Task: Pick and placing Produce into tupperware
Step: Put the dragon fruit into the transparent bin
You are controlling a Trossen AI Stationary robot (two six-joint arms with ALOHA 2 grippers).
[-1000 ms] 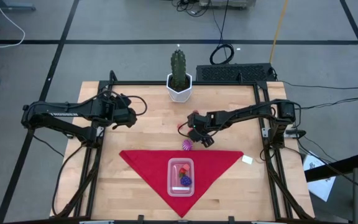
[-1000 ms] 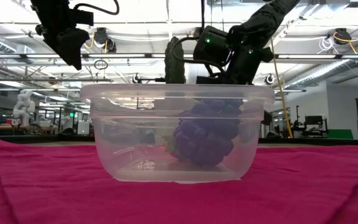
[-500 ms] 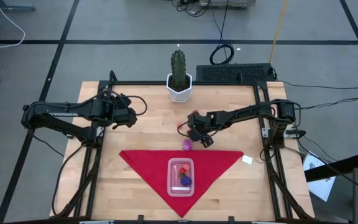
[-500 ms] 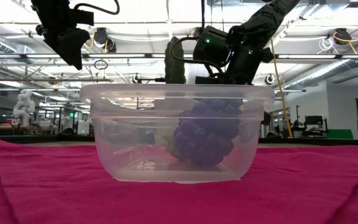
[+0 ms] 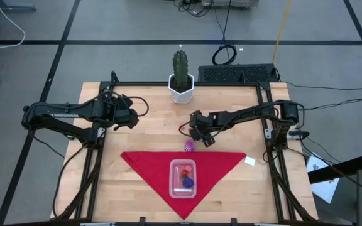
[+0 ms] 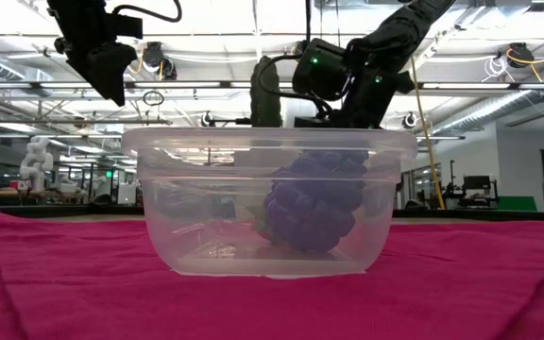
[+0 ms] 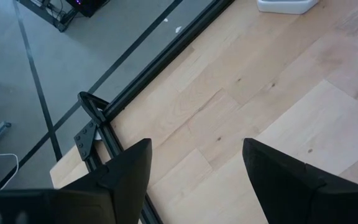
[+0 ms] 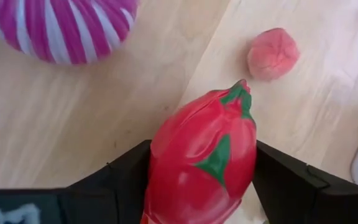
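My right gripper [image 5: 200, 133] hangs over the middle of the table, just beyond the red cloth, shut on a red toy fruit with green tips [image 8: 201, 155]. On the wood beside it lie a purple-white striped piece [image 5: 190, 147], also seen in the right wrist view [image 8: 61, 28], and a small pink piece [image 8: 272, 53]. The clear tupperware [image 5: 183, 178] stands on the red cloth and holds a dark purple piece [image 6: 314, 203] and a red one [image 5: 182, 169]. My left gripper [image 7: 194, 168] waits open over the table's left part [image 5: 131, 117]. My right gripper pinches the red fruit across its body, one dark finger [image 8: 126, 177] on its side [image 8: 160, 165] and the other finger [image 8: 284, 180] on the opposite side. Its green-tipped end [image 8: 241, 93] points away from the gripper. Whether its underside touches the wood, I cannot tell.
A tall green cactus in a white pot [image 5: 181, 80] stands at the far edge of the table. The red triangular cloth [image 5: 143, 162] covers the near middle. A small white tag [image 5: 249, 161] lies at the cloth's right corner. Dark frame rails run along both sides.
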